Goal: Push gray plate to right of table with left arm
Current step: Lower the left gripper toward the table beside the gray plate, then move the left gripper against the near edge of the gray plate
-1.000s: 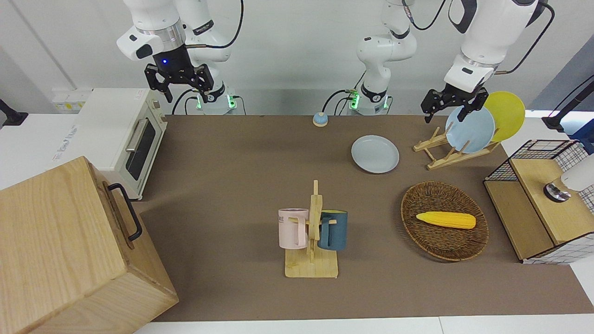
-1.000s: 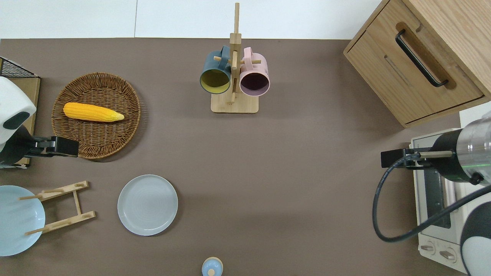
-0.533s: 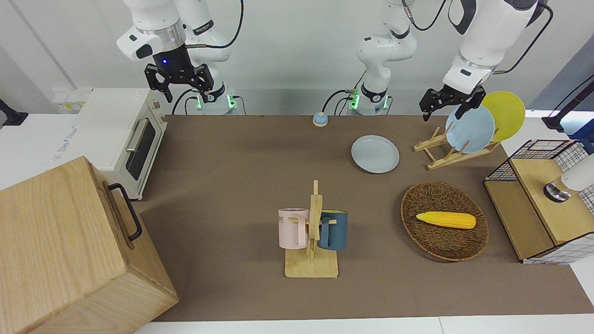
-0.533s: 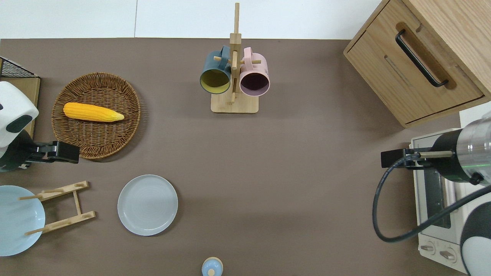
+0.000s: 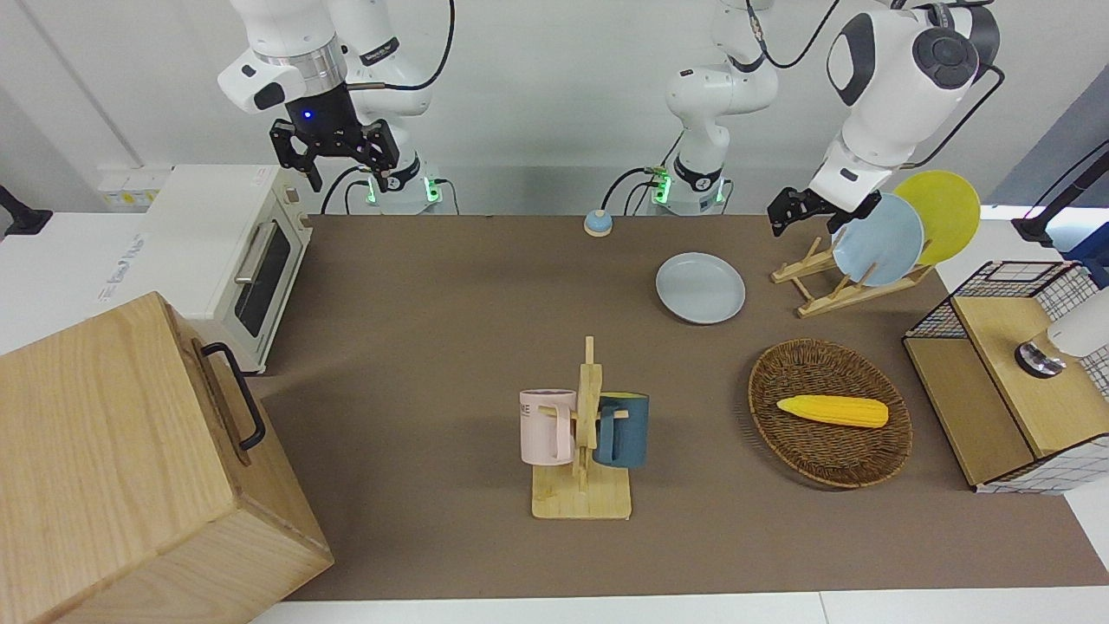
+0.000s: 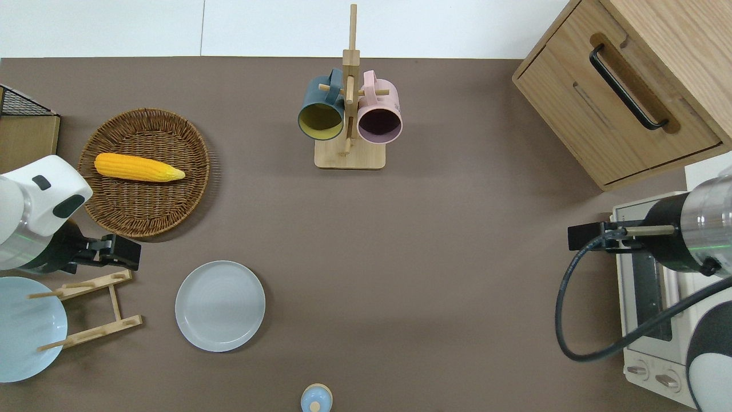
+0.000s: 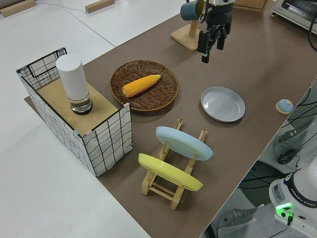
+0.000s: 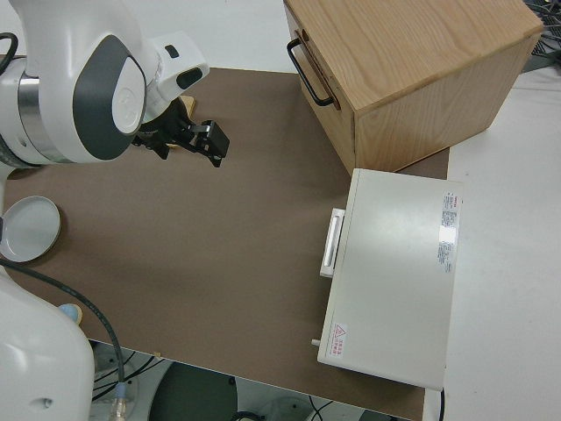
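Note:
The gray plate point(image 5: 700, 288) lies flat on the brown table point(image 6: 429, 257), also seen in the overhead view point(image 6: 220, 305) and the left side view point(image 7: 223, 104). My left gripper point(image 6: 123, 254) is open and empty, up in the air. In the overhead view it is over the table between the wicker basket and the wooden plate rack, toward the left arm's end from the plate, not touching it. It also shows in the front view point(image 5: 784, 212) and the left side view point(image 7: 210, 43). My right arm is parked, its gripper point(image 5: 333, 165) open.
A plate rack point(image 6: 67, 292) holds a sky-blue plate point(image 5: 877, 241) and a yellow plate point(image 5: 943, 215). A wicker basket point(image 6: 171, 212) holds a corn cob point(image 6: 137, 167). A mug tree point(image 6: 349, 114), wooden box point(image 5: 130, 468), toaster oven point(image 5: 225, 251), wire crate point(image 5: 1005, 373) and small blue knob point(image 5: 597, 223) stand around.
My left gripper has swung from beside the basket toward the robots and toward the gray plate, and its wrist has turned. The plate and the right arm have not moved.

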### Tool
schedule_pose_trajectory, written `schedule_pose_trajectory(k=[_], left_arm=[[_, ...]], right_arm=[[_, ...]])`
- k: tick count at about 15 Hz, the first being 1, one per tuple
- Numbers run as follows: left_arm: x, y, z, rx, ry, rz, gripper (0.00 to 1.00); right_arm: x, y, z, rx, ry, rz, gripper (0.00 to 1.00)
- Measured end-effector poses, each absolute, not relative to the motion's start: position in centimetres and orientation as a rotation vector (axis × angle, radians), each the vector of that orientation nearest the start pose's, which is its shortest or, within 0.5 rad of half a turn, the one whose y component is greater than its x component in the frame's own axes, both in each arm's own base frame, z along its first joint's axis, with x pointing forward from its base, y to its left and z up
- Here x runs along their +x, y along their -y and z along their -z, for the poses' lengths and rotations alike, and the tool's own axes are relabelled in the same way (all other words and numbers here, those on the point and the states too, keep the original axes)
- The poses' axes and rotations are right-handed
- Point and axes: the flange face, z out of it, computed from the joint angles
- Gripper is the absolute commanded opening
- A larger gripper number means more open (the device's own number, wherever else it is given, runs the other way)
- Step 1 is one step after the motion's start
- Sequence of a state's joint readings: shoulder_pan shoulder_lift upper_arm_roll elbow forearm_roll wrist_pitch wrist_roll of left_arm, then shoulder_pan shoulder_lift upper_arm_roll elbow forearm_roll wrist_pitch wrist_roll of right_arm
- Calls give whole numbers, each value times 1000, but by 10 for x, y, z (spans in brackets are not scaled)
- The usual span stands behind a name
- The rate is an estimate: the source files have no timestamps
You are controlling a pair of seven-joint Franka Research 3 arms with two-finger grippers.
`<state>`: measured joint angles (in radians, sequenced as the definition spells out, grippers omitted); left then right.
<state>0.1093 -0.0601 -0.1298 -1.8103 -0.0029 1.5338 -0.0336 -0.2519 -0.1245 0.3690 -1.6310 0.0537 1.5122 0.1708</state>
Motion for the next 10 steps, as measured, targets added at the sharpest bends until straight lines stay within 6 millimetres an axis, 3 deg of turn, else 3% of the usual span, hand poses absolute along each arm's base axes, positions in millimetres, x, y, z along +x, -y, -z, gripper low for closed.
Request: schedule_pose_trajectory(k=[6,8,10], left_arm=[[489,-12,-463,-3141,73,-380,987],[467,-25,-433,-3166,78,-375,985],[447,-25,-400,-3206,118,-374,981]], right_arm=[[506,-79,-653,-3132,-83,-6,996],[506,-79,-653,-3132,-83,-6,996],[506,-79,-653,-3132,-83,-6,996]])
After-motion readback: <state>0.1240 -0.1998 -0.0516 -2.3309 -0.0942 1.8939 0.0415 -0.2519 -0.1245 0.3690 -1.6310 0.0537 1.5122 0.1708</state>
